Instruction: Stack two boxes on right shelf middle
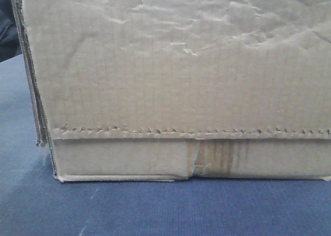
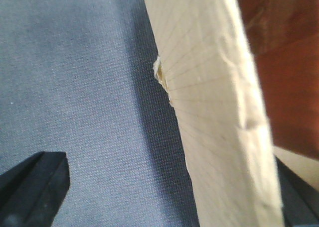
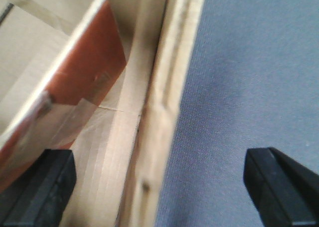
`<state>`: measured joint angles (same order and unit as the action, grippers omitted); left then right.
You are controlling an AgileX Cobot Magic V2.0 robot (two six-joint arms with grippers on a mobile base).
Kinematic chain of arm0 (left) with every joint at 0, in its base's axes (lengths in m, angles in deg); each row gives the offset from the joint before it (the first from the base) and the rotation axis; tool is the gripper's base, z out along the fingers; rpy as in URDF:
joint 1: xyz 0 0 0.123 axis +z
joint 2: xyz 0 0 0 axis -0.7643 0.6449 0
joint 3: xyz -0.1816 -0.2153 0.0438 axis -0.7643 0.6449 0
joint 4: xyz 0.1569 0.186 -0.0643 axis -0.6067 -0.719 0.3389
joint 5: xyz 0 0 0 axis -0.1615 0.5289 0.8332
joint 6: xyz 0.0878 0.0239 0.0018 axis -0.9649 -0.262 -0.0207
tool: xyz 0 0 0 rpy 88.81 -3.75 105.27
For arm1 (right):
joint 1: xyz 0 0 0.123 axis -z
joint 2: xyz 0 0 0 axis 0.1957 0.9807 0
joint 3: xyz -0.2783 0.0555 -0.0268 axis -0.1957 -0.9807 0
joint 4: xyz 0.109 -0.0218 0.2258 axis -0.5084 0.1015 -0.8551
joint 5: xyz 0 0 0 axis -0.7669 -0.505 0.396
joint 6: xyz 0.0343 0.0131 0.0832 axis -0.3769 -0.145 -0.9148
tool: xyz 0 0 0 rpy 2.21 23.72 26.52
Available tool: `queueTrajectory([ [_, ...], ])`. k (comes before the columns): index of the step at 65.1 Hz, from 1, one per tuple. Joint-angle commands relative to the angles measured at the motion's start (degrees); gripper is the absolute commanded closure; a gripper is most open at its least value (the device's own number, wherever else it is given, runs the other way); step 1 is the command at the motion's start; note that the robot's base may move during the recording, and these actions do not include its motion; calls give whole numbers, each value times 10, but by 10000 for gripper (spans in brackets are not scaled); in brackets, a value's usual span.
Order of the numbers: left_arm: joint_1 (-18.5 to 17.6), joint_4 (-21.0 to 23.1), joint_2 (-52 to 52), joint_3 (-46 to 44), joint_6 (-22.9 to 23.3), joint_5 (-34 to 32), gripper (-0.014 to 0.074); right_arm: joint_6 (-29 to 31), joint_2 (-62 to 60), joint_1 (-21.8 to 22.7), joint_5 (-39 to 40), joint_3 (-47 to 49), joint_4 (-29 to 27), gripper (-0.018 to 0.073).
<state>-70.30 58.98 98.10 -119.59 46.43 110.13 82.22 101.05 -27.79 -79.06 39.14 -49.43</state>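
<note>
Box [image 1: 176, 80]: rests on the blue cloth [image 1: 155, 210], filling the front view.
Left gripper [image 2: 169, 179]: jaws apart astride one box wall, seemingly to clamp it.
Right gripper [image 3: 159, 162]: jaws apart astride another wall, probably for a two-armed lift.

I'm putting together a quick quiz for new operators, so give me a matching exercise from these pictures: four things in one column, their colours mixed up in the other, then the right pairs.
Things:
1. cardboard box
2. cloth under the box
3. right gripper fingers
4. panel inside the box

Colours:
a. black
b. blue
c. reddish-brown
d. pale tan

Pairs: 1-d, 2-b, 3-a, 4-c
</note>
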Motion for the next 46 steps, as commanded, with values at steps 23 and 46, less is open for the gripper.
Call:
queueTrajectory([
  [23,-1,33,-2,-2,0,-2,706,5,11,-1,5,4,3,711],
  [46,-2,33,-24,-26,0,-2,708,5,-18,-1,7,8,4,712],
])
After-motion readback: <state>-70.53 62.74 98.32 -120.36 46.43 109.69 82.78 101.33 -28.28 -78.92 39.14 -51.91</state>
